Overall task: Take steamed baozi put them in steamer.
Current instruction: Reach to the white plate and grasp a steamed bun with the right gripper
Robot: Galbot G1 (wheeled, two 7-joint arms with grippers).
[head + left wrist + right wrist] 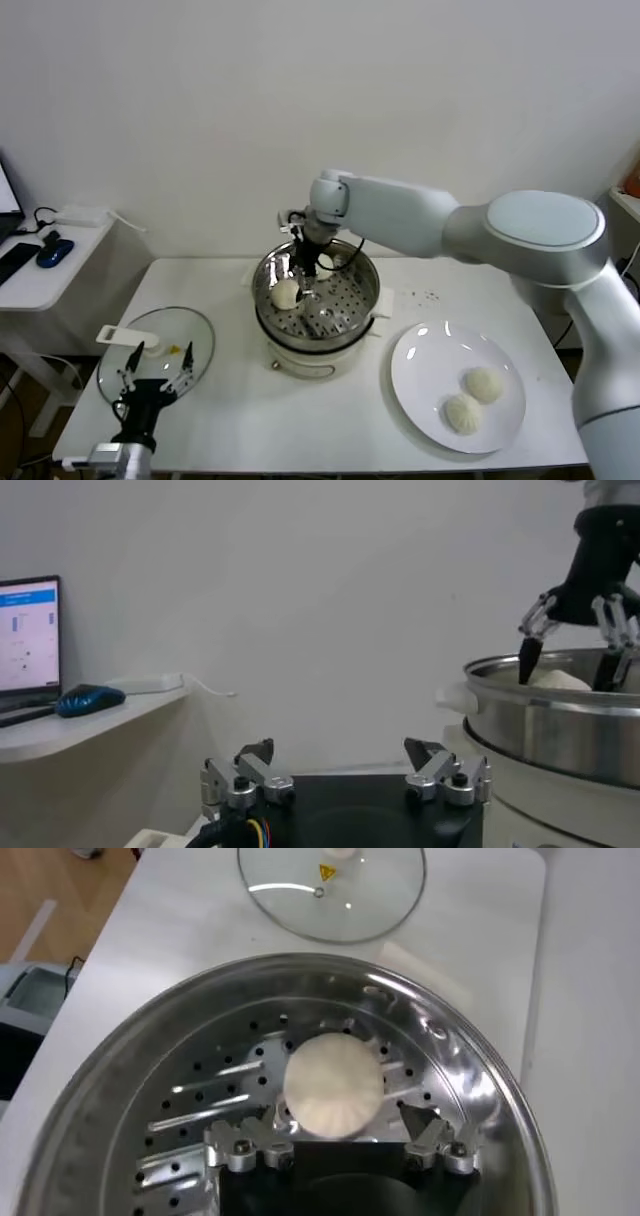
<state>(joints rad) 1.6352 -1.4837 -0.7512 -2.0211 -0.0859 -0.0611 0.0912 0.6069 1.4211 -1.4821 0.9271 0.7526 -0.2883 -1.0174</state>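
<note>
A: What's the setting?
B: A white table (pixel 230 420) against a plain white wall, the steamer (pixel 318 300) mid-table, glass lid (pixel 160 345) left of it, plate (pixel 400 385) right.
A: And the bun?
B: One baozi (pixel 333 1086) sits on the steamer floor, between the right gripper's (pixel 342 1143) spread, released jaws. The left gripper (pixel 152 378) waits near the lid, jaws apart.

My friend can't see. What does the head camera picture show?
The right gripper hangs open over the steamer, just above one baozi inside. Two more buns wait on a white plate; the left gripper rests open by a glass lid.
</note>
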